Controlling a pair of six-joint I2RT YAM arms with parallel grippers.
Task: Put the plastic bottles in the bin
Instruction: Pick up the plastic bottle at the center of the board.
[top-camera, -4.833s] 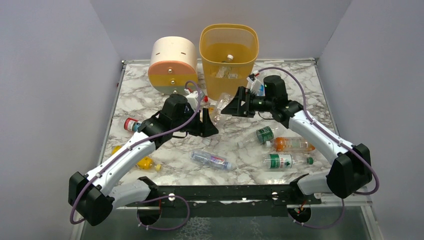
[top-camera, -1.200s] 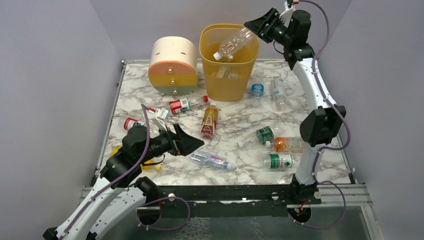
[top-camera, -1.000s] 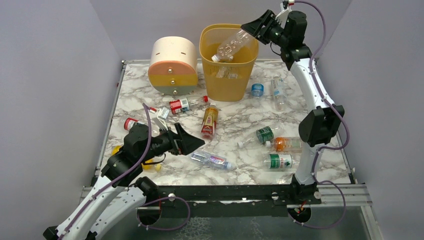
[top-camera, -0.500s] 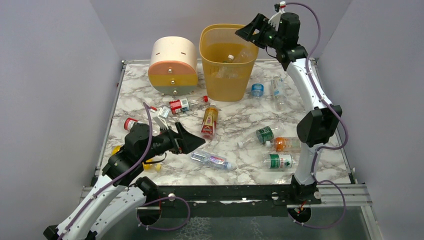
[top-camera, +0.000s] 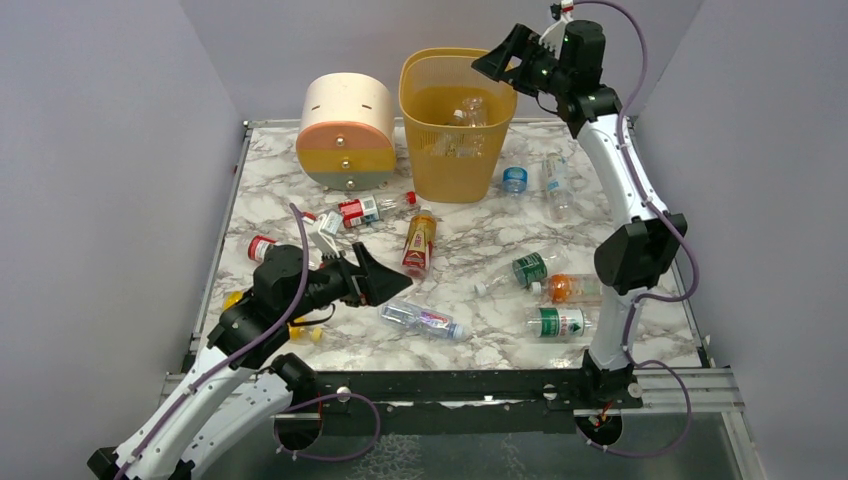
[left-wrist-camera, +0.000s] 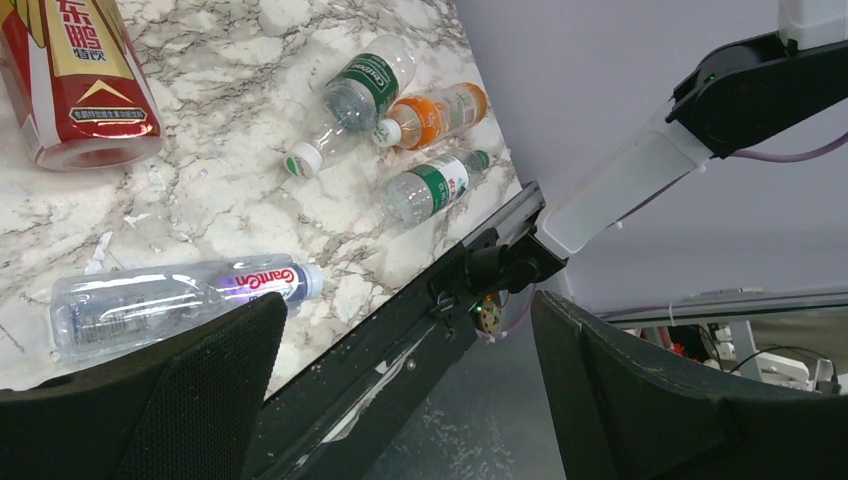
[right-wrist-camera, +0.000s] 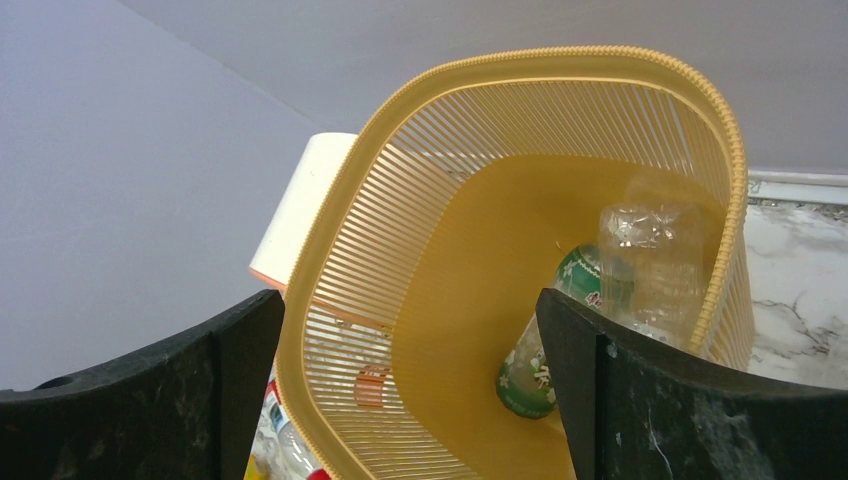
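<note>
From above, the tall yellow-orange plastic bin (top-camera: 455, 180) stands at the far middle of the marble-patterned table (top-camera: 275, 190), and the right gripper (top-camera: 497, 55) hangs over the bin's right rim, jaws spread wide and holding nothing. Well in front of the bin the left gripper (top-camera: 385, 277) sits high over the table, jaws likewise apart and empty. A clear plastic bottle with a blue-purple label (top-camera: 420, 320) lies just beside it on the side away from the bin, its long axis roughly along the table's near edge. The left arm is plainly the nearer one, so this bottle looks like its next pick. In the left wrist view that bottle lies lengthwise across the jaw gap, so I judge the wrist must turn to close across its body. Bare marble surrounds it, but the black frame rail (left-wrist-camera: 420, 300) runs close on the side away from the bin. A red-and-gold labelled bottle (left-wrist-camera: 75, 80) lies on the bin side, and three more green-labelled and orange bottles (left-wrist-camera: 400, 120) lie well apart to the right. The right wrist view looks down into the bin, where a crumpled clear bottle (right-wrist-camera: 650, 255) leans on the right wall over a green-labelled bottle (right-wrist-camera: 545, 345)
</note>
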